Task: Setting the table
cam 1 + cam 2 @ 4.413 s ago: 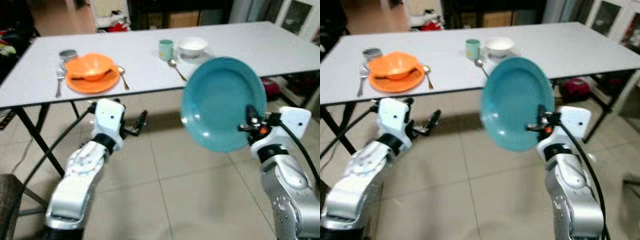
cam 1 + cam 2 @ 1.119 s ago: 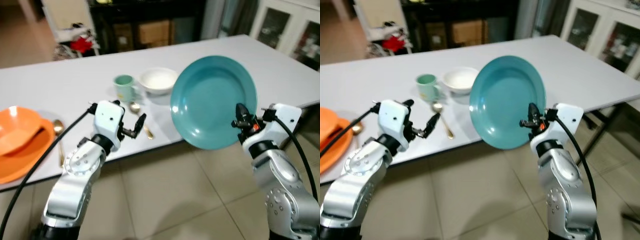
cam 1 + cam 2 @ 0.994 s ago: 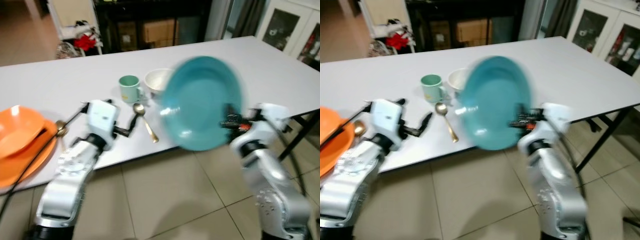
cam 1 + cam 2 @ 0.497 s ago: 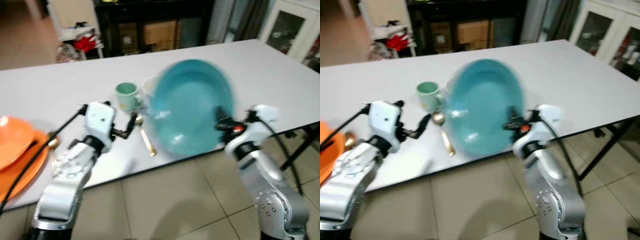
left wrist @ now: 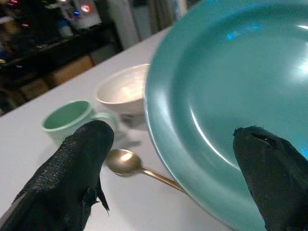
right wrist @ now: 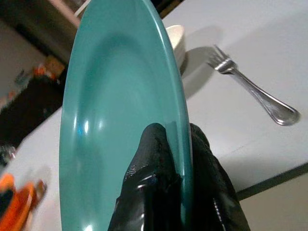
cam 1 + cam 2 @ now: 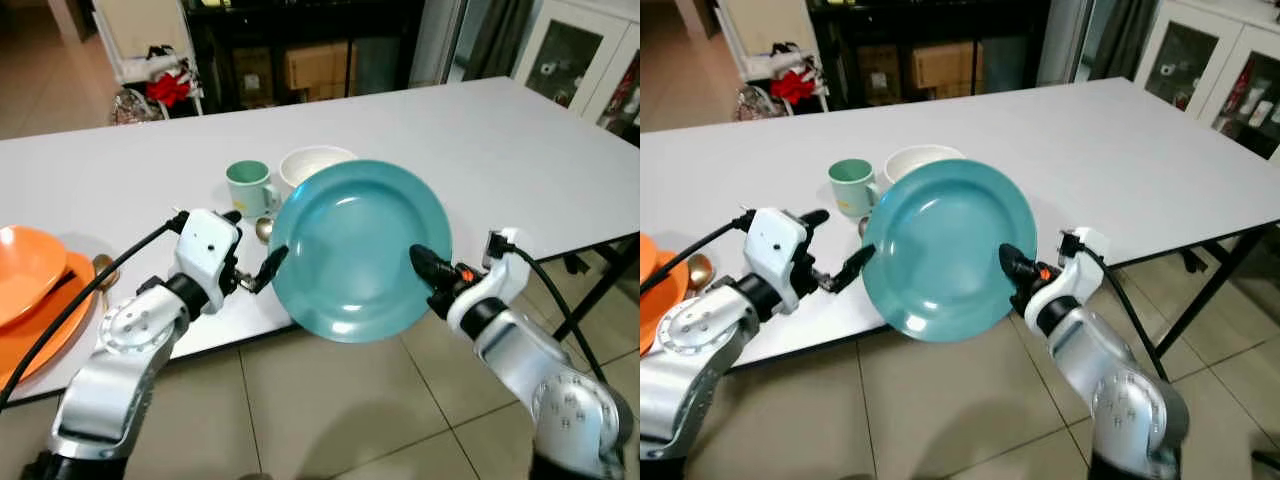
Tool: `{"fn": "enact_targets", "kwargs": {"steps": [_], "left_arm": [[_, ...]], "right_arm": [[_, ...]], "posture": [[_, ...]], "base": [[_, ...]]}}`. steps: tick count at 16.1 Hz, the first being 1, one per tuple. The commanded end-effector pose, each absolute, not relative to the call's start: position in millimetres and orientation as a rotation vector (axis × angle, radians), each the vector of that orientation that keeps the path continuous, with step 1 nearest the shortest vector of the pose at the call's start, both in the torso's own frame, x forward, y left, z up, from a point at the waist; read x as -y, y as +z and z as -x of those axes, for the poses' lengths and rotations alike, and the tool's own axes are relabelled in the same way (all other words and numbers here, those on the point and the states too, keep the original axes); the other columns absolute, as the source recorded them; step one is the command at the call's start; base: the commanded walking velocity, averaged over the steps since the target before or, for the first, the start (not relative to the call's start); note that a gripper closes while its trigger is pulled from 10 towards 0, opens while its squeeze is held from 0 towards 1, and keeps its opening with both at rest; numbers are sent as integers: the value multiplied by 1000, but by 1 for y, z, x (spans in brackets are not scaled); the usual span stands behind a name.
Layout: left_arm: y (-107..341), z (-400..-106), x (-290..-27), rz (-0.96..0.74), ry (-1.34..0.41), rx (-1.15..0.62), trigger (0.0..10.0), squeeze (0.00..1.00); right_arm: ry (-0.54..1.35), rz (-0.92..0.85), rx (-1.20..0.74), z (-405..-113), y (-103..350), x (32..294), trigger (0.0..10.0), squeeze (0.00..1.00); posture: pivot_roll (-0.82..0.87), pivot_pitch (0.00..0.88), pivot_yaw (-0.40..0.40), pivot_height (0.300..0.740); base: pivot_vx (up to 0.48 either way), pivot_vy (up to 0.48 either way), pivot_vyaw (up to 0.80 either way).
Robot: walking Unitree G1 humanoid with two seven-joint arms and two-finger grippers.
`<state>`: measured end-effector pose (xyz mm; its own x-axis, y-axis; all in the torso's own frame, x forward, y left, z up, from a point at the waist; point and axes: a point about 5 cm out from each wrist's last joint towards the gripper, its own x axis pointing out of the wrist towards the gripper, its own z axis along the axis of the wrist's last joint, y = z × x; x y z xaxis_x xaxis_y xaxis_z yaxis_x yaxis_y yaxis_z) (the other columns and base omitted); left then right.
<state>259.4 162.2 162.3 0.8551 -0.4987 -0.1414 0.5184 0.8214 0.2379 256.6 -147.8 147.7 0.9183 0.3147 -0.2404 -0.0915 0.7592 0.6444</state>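
Note:
A teal plate [image 7: 350, 245] hangs tilted over the near edge of the white table [image 7: 520, 150], its face turned up and toward me. My right gripper [image 7: 425, 268] is shut on the plate's right rim, with one finger on each face [image 6: 180, 163]. My left gripper [image 7: 252, 245] is open just left of the plate, its fingers [image 5: 79, 166] spread wide and holding nothing. Behind the plate stand a white bowl [image 7: 312, 162] and a green cup [image 7: 245, 186]. A gold spoon [image 5: 126, 162] lies in front of the cup. A fork [image 6: 255, 94] lies on the table beyond the plate.
An orange bowl on an orange plate [image 7: 30, 300] sits at the table's left end, with a spoon [image 7: 103, 268] beside it. Dark shelving [image 7: 300, 50] stands behind the table and a glass cabinet [image 7: 590, 60] at the right. Tiled floor [image 7: 320, 420] lies below the table edge.
The view has closed in on the table. The plate has dropped from nearly upright to a flatter tilt and now overlaps the table edge, nearer my left gripper.

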Motion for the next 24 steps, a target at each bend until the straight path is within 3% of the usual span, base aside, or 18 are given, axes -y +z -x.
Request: {"fn": "enact_targets", "kwargs": {"steps": [1, 5, 8, 11, 24], "left_arm": [[166, -256, -162, -274, -588, -84, 10000, 0], [164, -243, -157, -203, -731, -152, 10000, 0], [162, -236, -155, -151, -788, -199, 10000, 0], [159, -223, -156, -59, -854, -290, 10000, 0], [158, -219, -155, -76, -857, -327, 10000, 0]], "right_arm": [[184, -746, -356, -263, 150, 154, 10000, 0], [89, -980, -487, -279, 136, 153, 10000, 0], [84, -1057, -540, -280, 133, 149, 10000, 0], [38, -1070, -605, -280, 128, 153, 10000, 0], [-37, -1110, -627, -320, 119, 163, 10000, 0]], "posture": [[87, 0, 23, 740], [93, 0, 18, 740], [96, 0, 14, 740], [95, 0, 12, 740], [102, 0, 13, 740]], "base": [[0, 0, 0], [0, 0, 0], [0, 0, 0], [0, 0, 0], [0, 0, 0]]}}
